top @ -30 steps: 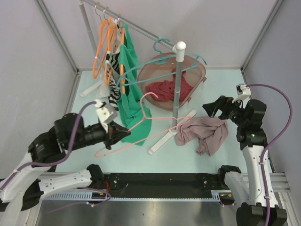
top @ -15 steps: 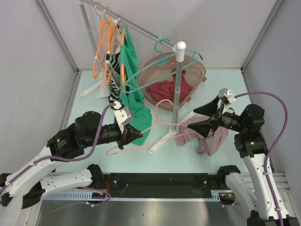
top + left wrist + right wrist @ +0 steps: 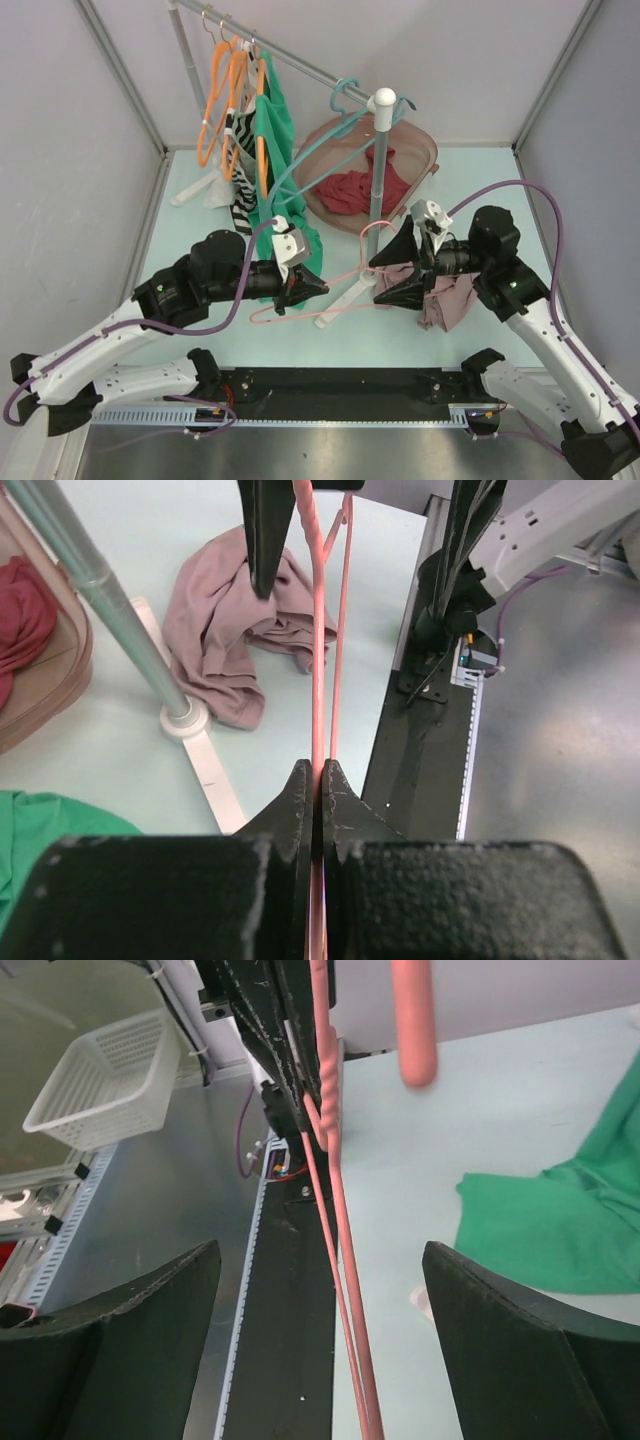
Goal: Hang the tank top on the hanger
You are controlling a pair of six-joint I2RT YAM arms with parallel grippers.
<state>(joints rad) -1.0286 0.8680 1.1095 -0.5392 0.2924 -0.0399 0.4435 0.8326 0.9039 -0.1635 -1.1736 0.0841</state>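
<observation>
No readable text, brand, number or sign in any view; tank top (image 3: 235, 630) shows no label that can be read; hanger (image 3: 318, 680) is plain pink with no marking; white basket (image 3: 105, 1070) carries nothing legible; any small marks on the arm housings are too small or blurred to make out.

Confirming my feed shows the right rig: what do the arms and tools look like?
The left arm and right arm have white links and black motor housings. A purple cable loops to each wrist, near a small white camera block. The left tool and right tool have black, tapered fingers.
</observation>
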